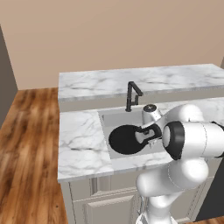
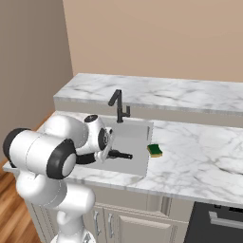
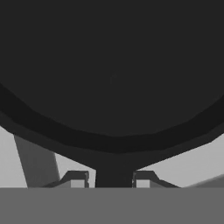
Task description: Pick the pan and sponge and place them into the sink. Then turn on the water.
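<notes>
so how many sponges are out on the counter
1. The sponge lies on the counter just right of the sink, by its rim. The arm could hide others on the left.

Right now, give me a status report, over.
Gripper shut on pan handle. Pan over sink. Sponge on counter by the basin. Faucet dry, path unobstructed.

Both base views are evenly and softly lit, sharp edge to edge, with no glare or blur. The counter (image 1: 81,140) carries almost no cast shadows. The hand view is dim, its top half a nearly featureless dark pan (image 3: 112,74)
</notes>
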### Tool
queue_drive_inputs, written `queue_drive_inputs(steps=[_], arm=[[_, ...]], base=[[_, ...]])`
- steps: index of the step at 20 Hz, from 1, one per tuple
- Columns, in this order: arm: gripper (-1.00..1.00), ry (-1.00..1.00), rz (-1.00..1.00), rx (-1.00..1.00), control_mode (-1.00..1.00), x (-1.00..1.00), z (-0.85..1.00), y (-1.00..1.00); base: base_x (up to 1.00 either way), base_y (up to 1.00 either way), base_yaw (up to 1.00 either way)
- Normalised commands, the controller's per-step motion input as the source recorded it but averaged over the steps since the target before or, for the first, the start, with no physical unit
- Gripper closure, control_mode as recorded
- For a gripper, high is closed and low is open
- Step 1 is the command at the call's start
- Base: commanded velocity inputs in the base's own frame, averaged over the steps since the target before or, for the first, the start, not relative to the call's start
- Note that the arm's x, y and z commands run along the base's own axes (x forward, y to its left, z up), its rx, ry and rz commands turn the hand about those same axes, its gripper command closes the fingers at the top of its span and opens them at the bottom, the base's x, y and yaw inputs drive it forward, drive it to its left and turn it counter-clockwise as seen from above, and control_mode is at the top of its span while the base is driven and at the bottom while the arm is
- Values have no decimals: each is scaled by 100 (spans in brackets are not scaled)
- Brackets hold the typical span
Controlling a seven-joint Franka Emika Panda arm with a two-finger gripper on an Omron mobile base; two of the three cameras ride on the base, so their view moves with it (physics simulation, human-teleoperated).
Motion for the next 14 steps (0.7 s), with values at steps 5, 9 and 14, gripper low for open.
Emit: queue_drive_inputs(steps=[5, 9, 14], arm=[[100, -10, -4, 0, -100, 33, -7, -22], [100, -8, -7, 0, -100, 34, -20, -23], [100, -9, -9, 1, -100, 11, -42, -1]], base=[[0, 0, 0], [0, 0, 0], [0, 0, 0]])
